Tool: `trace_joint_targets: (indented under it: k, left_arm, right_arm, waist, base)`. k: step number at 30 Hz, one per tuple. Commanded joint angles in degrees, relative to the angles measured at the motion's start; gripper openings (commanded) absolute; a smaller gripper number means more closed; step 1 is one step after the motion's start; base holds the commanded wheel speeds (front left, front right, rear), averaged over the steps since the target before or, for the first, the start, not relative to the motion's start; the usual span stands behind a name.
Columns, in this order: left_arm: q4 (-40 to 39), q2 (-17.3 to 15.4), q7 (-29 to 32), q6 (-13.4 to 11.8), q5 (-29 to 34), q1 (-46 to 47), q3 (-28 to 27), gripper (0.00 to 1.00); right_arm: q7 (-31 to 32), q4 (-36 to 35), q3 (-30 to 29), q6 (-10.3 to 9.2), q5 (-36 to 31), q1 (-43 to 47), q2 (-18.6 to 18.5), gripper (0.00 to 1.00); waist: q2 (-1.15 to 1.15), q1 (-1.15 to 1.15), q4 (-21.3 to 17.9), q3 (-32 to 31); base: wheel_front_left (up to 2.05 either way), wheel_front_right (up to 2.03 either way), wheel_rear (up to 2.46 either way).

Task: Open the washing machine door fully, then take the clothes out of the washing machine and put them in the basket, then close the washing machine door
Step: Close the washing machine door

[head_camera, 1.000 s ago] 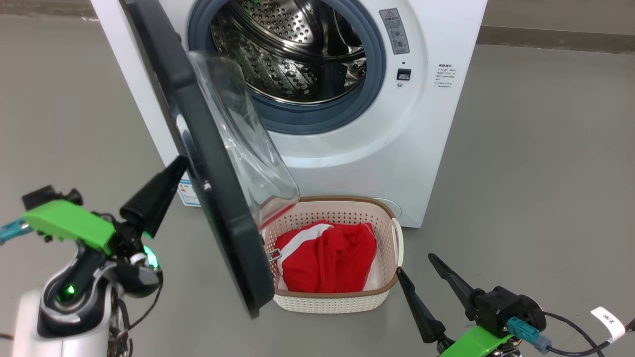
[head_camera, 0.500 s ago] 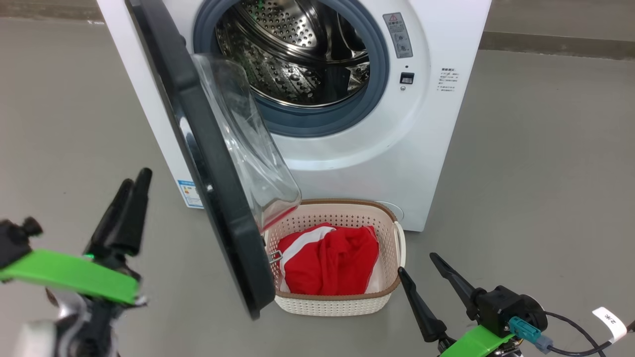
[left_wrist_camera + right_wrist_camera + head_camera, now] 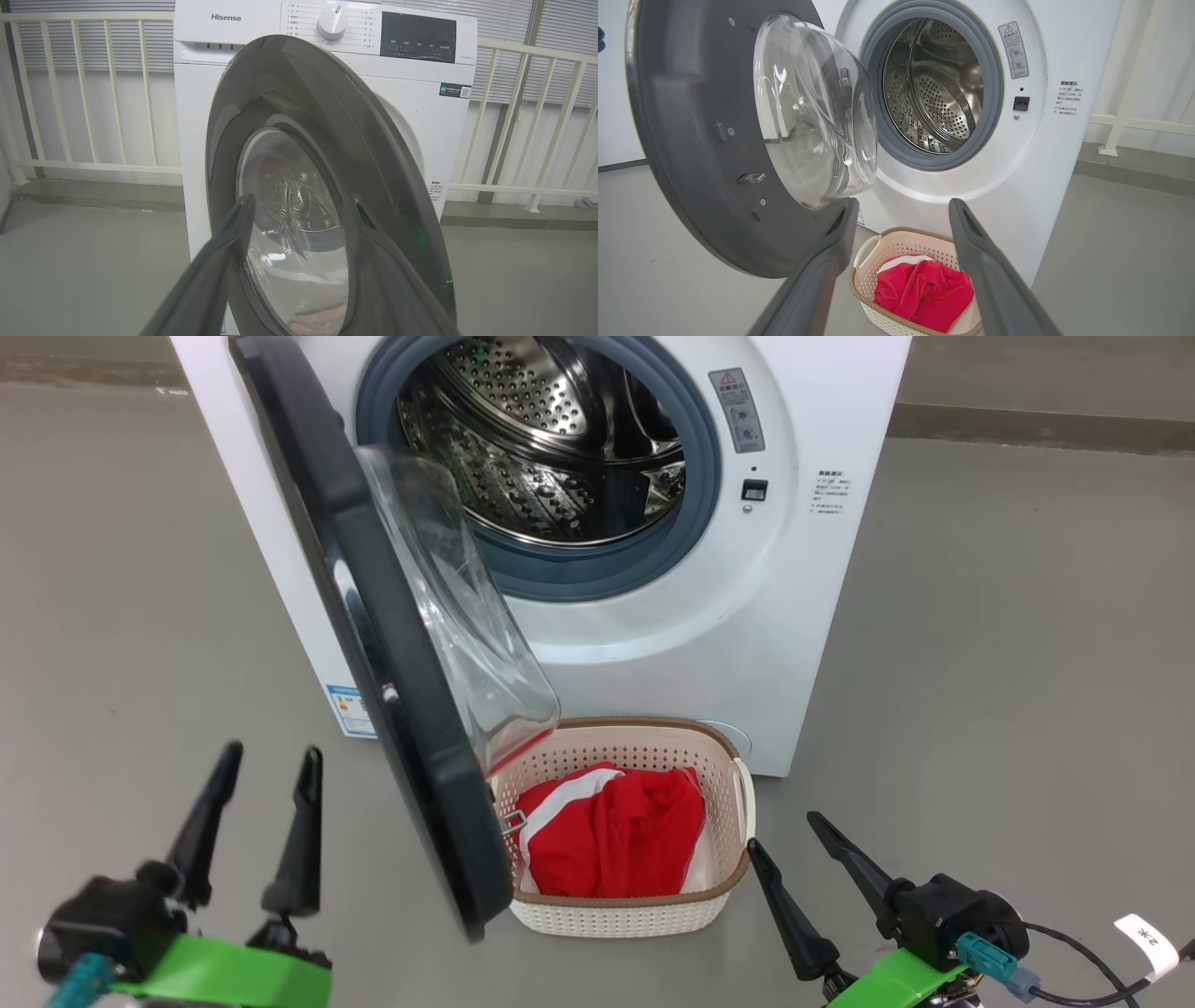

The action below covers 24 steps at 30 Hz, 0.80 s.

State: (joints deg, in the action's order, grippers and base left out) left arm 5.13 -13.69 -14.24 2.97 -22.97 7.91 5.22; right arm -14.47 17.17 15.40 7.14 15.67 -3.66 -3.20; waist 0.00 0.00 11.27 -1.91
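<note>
Door [image 3: 411, 756] is seen standing partly open, hinged at the left of the washing machine [image 3: 709, 644], its lower edge just beside the basket [image 3: 635, 915]. It is judged rigid, fairly heavy and free-swinging. The glossy rim is likely slippery, so a flat push on the outer face, far from the hinge, is preferred to a pinch. Clothes [image 3: 607, 840] are heaped in the basket; the drum [image 3: 541, 448] appears emptied. Left gripper [image 3: 273, 751] is held open outside the door, apart from it. Right gripper [image 3: 782, 831] is held open near the basket, nothing gripped.
</note>
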Motion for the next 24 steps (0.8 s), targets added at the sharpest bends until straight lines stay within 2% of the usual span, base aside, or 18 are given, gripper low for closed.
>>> trace_joint_targets:
  k: [1, 5, 14, 24]
  left_arm:
    - [-0.82, -1.38, -0.57, -0.4, 1.28, 0.48, -2.03, 1.0]
    - [-0.37, -0.93, -0.71, -0.95, 4.46, -1.01, -2.24, 1.0]
    - [-0.65, 2.82, -0.74, -1.78, 7.56, -4.08, -5.38, 1.0]
    - [-1.3, 6.92, -0.75, -0.34, 9.3, -7.05, -7.98, 1.0]
  right_arm:
    - [-0.52, -1.61, 1.07, 0.35, 0.2, -0.62, 0.2, 1.0]
    - [-0.52, -1.51, 0.98, 0.35, 0.26, -0.59, 0.22, 1.0]
    - [-0.52, -1.55, 0.72, 0.35, 0.3, -0.79, 0.26, 1.0]
    - [-0.52, -1.95, 0.09, 0.35, 0.15, -0.65, 0.29, 1.0]
  waist:
    - [0.0, 0.0, -0.11, 0.04]
    - [0.0, 0.0, -0.39, 0.21]
    - [0.0, 0.0, -0.65, 0.27]
    - [0.0, 0.0, -0.44, 0.76]
  base:
    - [0.0, 0.0, 0.0]
    - [0.0, 0.0, 0.0]
    - [0.0, 0.0, 0.0]
    - [0.0, 0.0, 0.0]
